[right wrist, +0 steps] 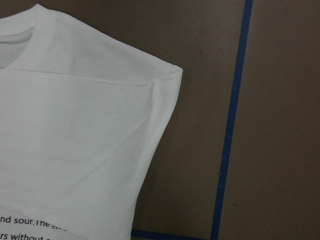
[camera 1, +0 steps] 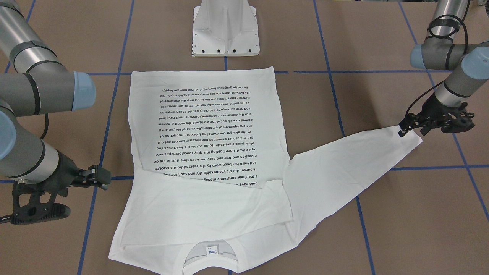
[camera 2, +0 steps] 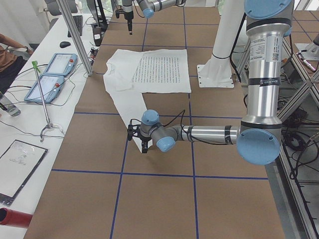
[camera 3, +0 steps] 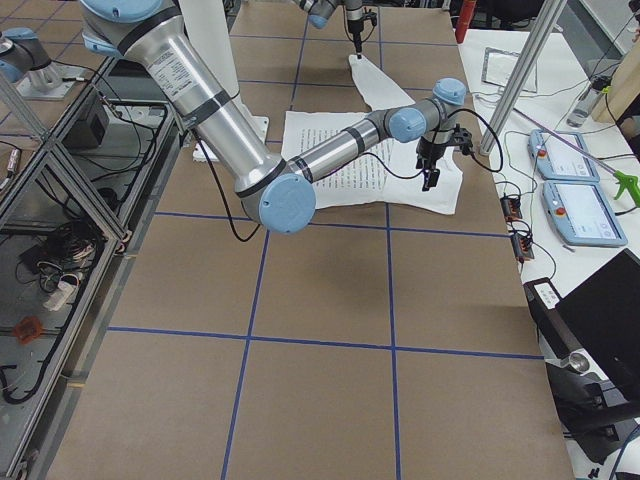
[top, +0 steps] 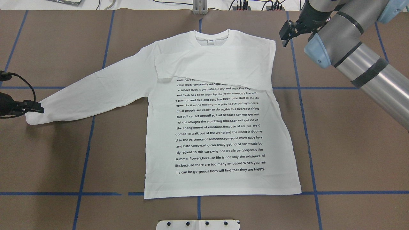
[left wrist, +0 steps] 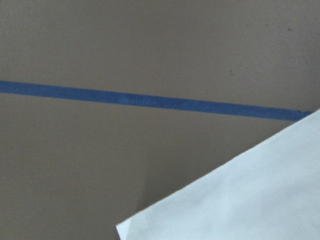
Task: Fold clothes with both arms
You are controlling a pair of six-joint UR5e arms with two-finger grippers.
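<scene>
Shirt (top: 223, 185) front carries a black print (top: 220, 127), its lines cut at both edges. Legible: "of the alought the stumbling block,can not get rid of"; last line "lly can be gorgeous born,will find that they are happy." Neck label (top: 211, 41): too small to read.

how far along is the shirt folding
Early. Done: one sleeve is folded across the chest of the shirt. In hand: the left gripper is at the cuff of the outstretched sleeve; the right gripper hovers off the shoulder. Left: that sleeve and the body folds.
</scene>
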